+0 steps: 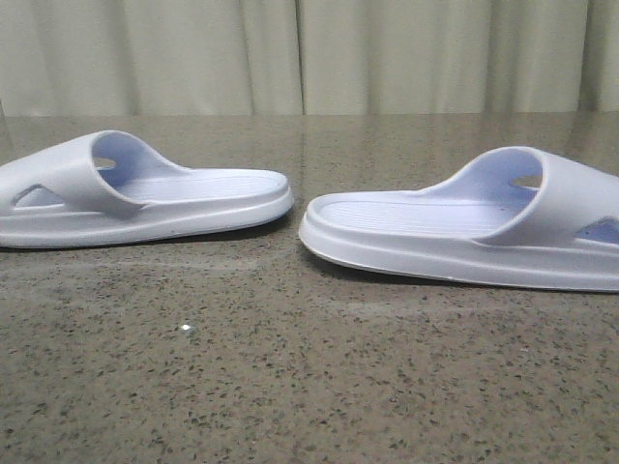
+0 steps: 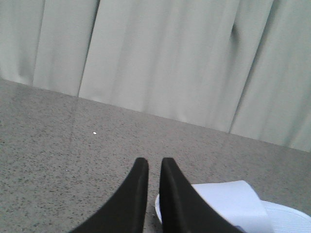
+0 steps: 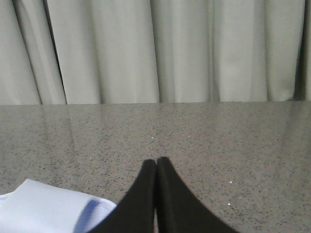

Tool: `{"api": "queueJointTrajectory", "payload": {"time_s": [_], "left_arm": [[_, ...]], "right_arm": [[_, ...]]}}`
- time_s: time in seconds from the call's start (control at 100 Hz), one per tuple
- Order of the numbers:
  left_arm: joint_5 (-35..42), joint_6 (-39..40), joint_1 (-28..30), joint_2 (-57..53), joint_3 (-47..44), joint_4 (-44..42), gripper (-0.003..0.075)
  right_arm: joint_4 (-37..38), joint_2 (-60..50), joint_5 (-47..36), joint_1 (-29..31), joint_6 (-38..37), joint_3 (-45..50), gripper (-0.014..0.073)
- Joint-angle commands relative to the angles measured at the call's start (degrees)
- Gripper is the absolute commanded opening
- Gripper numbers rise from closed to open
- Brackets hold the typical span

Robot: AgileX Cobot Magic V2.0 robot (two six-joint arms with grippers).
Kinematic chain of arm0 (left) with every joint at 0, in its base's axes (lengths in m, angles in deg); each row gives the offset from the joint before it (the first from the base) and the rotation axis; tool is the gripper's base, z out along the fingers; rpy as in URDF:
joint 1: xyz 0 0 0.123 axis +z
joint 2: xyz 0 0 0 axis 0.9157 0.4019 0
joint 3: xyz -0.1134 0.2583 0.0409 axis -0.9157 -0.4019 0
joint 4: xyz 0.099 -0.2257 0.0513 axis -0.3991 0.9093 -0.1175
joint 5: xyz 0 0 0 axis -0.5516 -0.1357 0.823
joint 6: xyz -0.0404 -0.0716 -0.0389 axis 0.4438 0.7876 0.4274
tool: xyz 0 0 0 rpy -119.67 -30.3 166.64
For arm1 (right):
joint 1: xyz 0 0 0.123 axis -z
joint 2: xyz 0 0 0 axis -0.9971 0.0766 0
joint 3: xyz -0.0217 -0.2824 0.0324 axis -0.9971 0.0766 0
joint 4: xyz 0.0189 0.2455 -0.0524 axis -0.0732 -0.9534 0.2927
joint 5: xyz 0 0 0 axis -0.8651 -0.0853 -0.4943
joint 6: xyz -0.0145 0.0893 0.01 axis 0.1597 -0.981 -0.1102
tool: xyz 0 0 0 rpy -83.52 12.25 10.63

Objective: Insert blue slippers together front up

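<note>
Speckled grey-brown stone tabletop (image 1: 290,387) fills the foreground. On it, at the left, lies one pale blue-white moulded foam slide sandal (image 1: 135,188), sole down, its heel end pointing right. Just beside it, with a narrow gap between, the second matching slide sandal (image 1: 464,227) lies at the right, heel pointing left. Pale pleated curtains (image 1: 309,53) hang behind. The left gripper (image 2: 154,167) holds its black fingers nearly together, a thin slit between them; the right gripper (image 3: 156,165) has its fingers pressed together, gripping nothing.
</note>
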Motion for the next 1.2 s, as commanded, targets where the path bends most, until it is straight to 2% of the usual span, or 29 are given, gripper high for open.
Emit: {"api": "queueJointTrajectory", "payload": {"time_s": [0.0,0.16,0.31,0.5,0.58,0.63,0.7,0.82,0.92,0.96,1.19], "left_arm": [[-2.6,0.9,0.2,4.1,6.6,3.1,0.0015],[-13.4,0.9,0.2,12.4,15.2,5.8,0.0015],[-21.9,0.9,0.2,19.4,21.4,5.9,0.0015],[-25.1,0.8,0.2,24.0,22.0,7.5,0.0016],[-25.4,-1.2,0.2,24.9,22.0,10.3,0.0025],[-25.4,-3.4,0.2,25.0,22.0,13.0,0.0053],[-25.1,-6.6,0.2,25.0,22.0,17.1,0.0137],[-25.0,-10.5,0.2,25.0,22.0,22.0,0.0370],[-24.4,-10.5,0.2,25.0,22.0,22.1,0.0520],[-23.8,-10.2,0.2,25.0,22.0,22.1,0.0542],[-12.6,-5.6,0.2,28.3,20.6,24.9,0.0538]], "right_arm": [[0.1,4.7,0.6,0.0,0.1,-5.8,-0.0085],[-2.1,12.8,5.6,0.0,0.0,-12.3,-0.0085],[-4.0,18.3,6.6,0.0,0.0,-13.7,-0.0085],[-5.8,21.9,7.9,0.0,0.0,-13.7,-0.0085],[-5.8,22.0,7.9,0.0,0.0,-13.7,-0.0053],[-5.8,22.0,7.6,0.0,0.0,-13.7,0.0000],[-5.9,22.0,7.2,0.0,0.0,-13.7,0.0092],[-5.9,22.0,6.4,0.0,0.0,-13.7,0.0236],[-5.9,22.0,5.7,0.0,0.0,-13.7,0.0279],[-5.9,22.0,5.5,0.0,0.0,-13.7,0.0279],[-5.9,22.0,4.6,0.0,0.0,-13.7,0.0279]]}}
